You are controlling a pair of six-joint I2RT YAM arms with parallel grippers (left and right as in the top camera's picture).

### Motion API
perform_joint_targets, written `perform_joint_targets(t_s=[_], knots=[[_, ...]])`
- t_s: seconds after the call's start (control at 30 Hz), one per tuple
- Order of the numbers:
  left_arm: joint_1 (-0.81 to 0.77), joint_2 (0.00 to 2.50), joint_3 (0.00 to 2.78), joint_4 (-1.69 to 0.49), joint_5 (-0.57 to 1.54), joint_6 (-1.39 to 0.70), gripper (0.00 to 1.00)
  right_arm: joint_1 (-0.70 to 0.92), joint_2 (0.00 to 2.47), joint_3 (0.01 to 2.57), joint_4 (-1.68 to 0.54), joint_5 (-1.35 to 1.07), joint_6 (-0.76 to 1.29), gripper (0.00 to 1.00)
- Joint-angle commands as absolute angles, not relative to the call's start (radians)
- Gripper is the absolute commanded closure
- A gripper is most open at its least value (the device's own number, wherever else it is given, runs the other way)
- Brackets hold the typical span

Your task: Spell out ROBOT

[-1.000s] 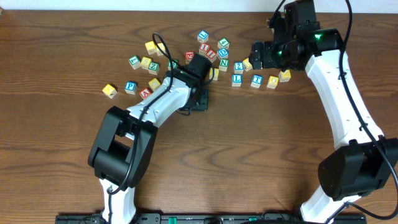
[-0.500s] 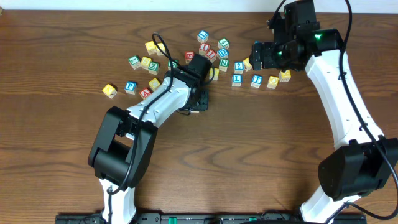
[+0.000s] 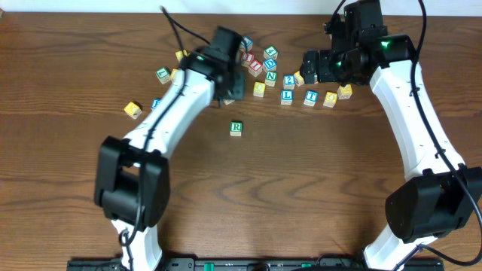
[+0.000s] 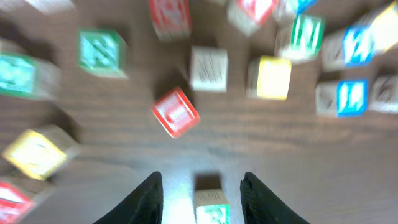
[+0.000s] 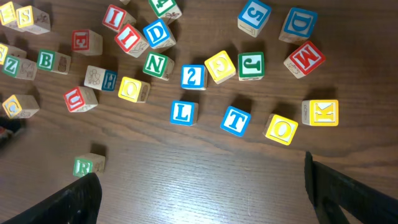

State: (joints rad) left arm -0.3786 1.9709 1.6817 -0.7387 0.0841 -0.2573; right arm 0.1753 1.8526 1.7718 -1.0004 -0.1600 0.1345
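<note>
The green R cube [image 3: 236, 128] stands alone on the bare wood, in front of the heap; it also shows in the right wrist view as R cube [image 5: 84, 165]. My left gripper [image 3: 232, 89] hovers over the heap's near edge. In its blurred wrist view the left gripper [image 4: 202, 182] is open, and the R cube [image 4: 211, 208] lies below with a gap on each side. My right gripper [image 5: 200, 168] is open wide above bare table. Ahead of it lie the blue T [image 5: 236, 119], a yellow O [image 5: 281, 129], another yellow cube [image 5: 219, 65] and the blue 2 [image 5: 45, 60].
Several other letter cubes are scattered along the far side: blue L [image 5: 183, 112], yellow K [image 5: 323, 112], red M [image 5: 305, 58], red U [image 5: 79, 98]. More cubes lie at the far left, among them a yellow one [image 3: 132, 110]. The right arm [image 3: 407, 98] runs down the right side.
The left gripper has let go of the R cube on the bare wood and swung back up toward the heap. The right jaws opened slightly wider; that arm stayed put.
</note>
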Motion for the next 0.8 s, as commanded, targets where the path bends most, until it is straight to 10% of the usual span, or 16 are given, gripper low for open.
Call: perform_joint_targets(t_s=[0.0, 0.77], knots=[[-0.327, 1.94, 1.728, -0.743, 0.086, -0.231, 0.59, 0.185, 1.853, 1.784, -0.999, -0.156, 0.142, 0.01], [-0.226, 1.941, 1.73, -0.717, -0.006, -0.224, 0.57, 0.242, 1.884, 1.784, -0.886, -0.13, 0.309, 0.1]])
